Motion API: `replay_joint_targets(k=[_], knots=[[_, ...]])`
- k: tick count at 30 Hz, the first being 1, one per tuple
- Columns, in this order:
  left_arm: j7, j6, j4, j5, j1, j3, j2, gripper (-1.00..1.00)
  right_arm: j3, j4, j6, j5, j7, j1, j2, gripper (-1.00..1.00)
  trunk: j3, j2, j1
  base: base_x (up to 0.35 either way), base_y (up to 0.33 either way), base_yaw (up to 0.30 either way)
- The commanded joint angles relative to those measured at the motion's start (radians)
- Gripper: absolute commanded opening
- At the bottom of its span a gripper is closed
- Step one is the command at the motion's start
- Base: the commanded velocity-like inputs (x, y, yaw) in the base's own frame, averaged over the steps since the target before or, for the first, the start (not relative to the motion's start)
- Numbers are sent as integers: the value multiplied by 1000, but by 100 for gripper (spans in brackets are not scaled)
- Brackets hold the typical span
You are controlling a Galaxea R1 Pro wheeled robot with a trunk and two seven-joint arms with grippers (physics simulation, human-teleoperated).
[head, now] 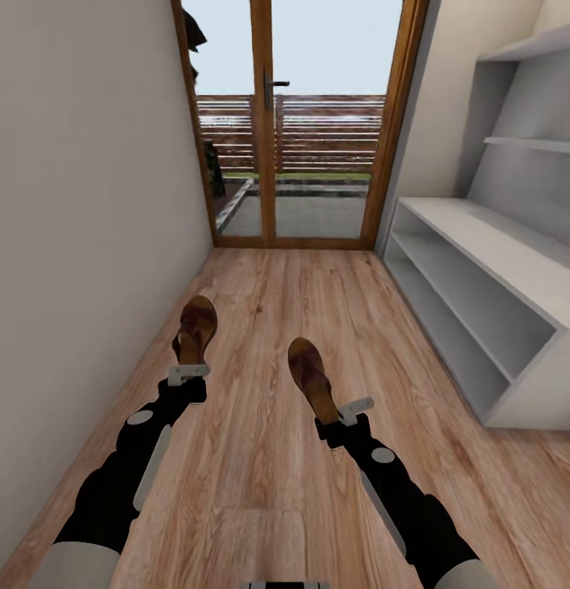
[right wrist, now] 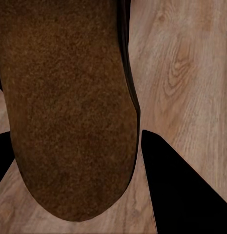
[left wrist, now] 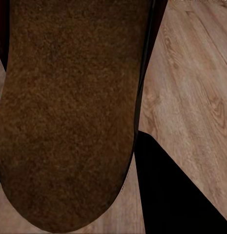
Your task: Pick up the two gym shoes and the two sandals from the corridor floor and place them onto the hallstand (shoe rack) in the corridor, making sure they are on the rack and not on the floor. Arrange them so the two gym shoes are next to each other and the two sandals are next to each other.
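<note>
1. Brown leather sandals, two of them with tan-brown insoles, are each held at the end of one arm above the light brown wood-grain plank corridor floor (head: pixel 260 327)
2. Left sandal (head: pixel 195 329) sits at the left gripper (head: pixel 189 373), near the pale left wall (head: pixel 80 204), toe pointing far toward the wooden-framed glass door (head: pixel 301 123)
3. Right sandal (head: pixel 311 379) sits at the right gripper (head: pixel 350 409), roughly mid-corridor, angled slightly left, well apart from the other sandal
4. Each gripper's fingers appear clamped on the heel end of its sandal; only pale finger tips show beside the heels in the head view
5. In the left wrist view the insole of the left sandal (left wrist: pixel 69 112) lies close up, with planks beyond it and a black finger (left wrist: pixel 172 195) beside the heel
6. In the right wrist view the insole of the right sandal (right wrist: pixel 69 107) shows likewise, with a dark finger (right wrist: pixel 186 190) alongside
7. Wide pale-grey hallstand (head: pixel 481 270) with two open low shelf levels and upper shelves stands along the right wall, apart from both sandals
</note>
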Motion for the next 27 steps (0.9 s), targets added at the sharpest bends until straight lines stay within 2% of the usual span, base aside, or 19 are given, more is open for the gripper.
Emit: replay_joint_targets(k=[1,27], knots=[[-2,6,-1,3,0,-1,1,-100,0,-2,6,-4,-1,0,0,-100,-1,0,0,346,0,0],[-2,7,-1,3,0,-1,1,-100,-1,0,6,-3,-1,0,0,-100,-1,0,0,346,0,0]])
